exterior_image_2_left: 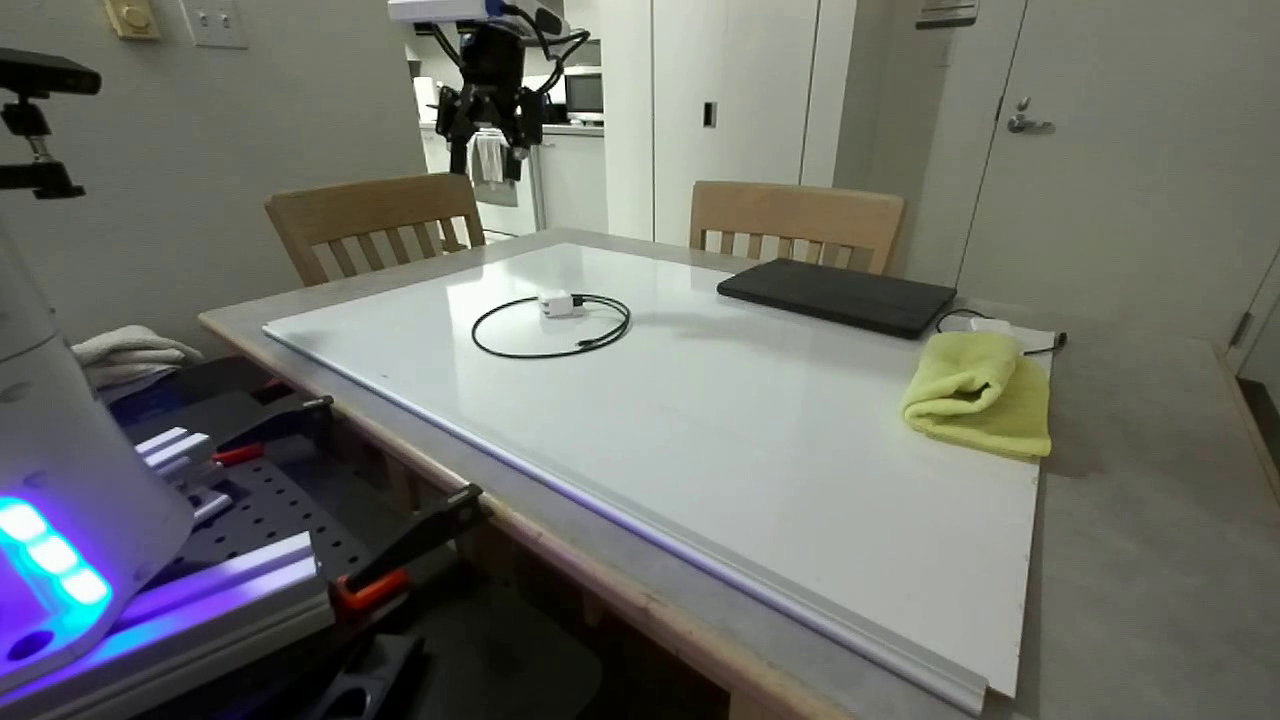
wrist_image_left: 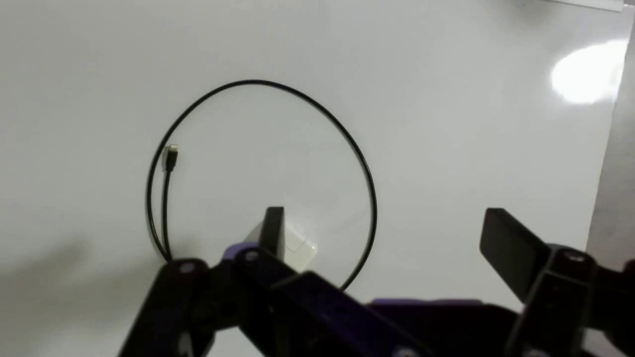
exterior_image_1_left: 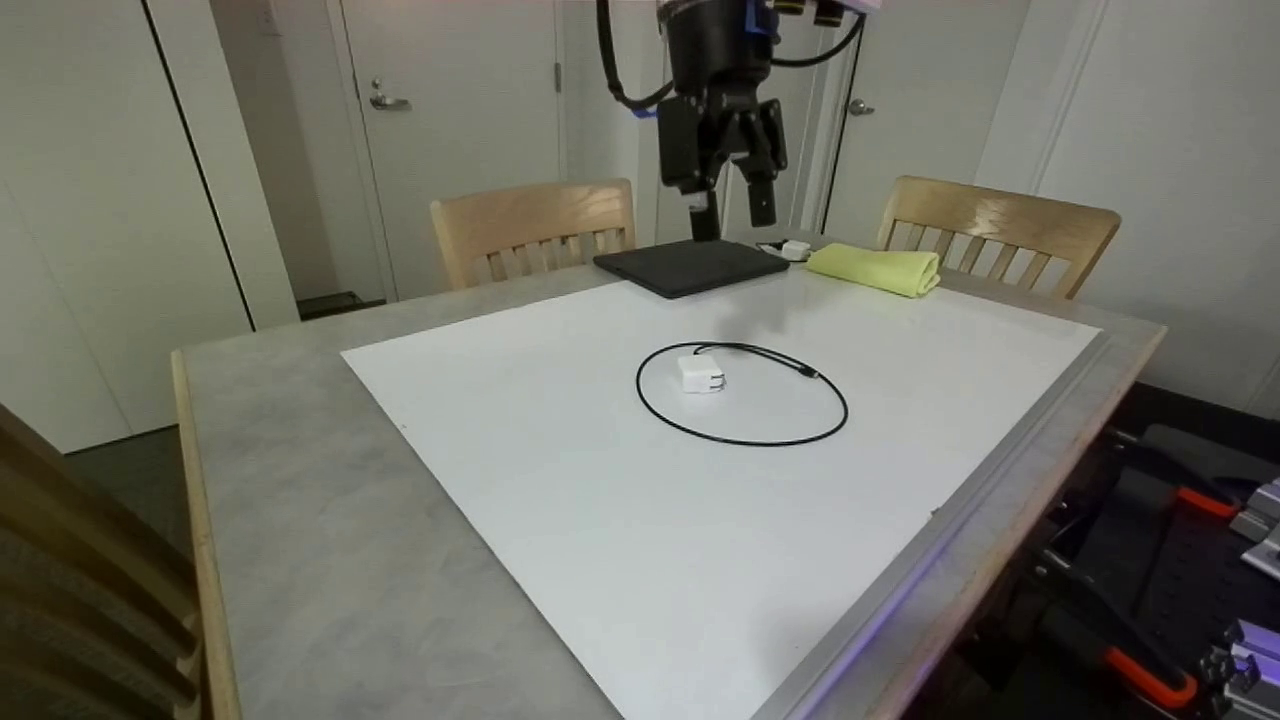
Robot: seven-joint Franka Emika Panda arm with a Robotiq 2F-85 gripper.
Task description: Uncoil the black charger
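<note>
The black charger's cable lies in one wide loop on the white board in both exterior views [exterior_image_1_left: 757, 443] [exterior_image_2_left: 535, 356]; the loop also shows in the wrist view [wrist_image_left: 254, 82]. Its white plug block [exterior_image_1_left: 700, 373] sits inside the loop. The small free connector [wrist_image_left: 171, 158] with a pale tip lies just inside the loop's edge. My gripper [exterior_image_1_left: 733, 210] is open and empty, raised well above the board. In the wrist view its fingers [wrist_image_left: 389, 230] are wide apart; one finger partly covers the plug block [wrist_image_left: 300, 250], and the gripper body hides the loop's lower part.
A flat black pad [exterior_image_1_left: 690, 267] lies at the board's edge. Next to it are a folded yellow cloth [exterior_image_1_left: 872, 268] and a second white plug [exterior_image_1_left: 795, 250] with a dark cable. Wooden chairs [exterior_image_2_left: 797, 215] stand round the table. Clamps [exterior_image_2_left: 410, 545] and the robot base [exterior_image_2_left: 70, 470] are beside it.
</note>
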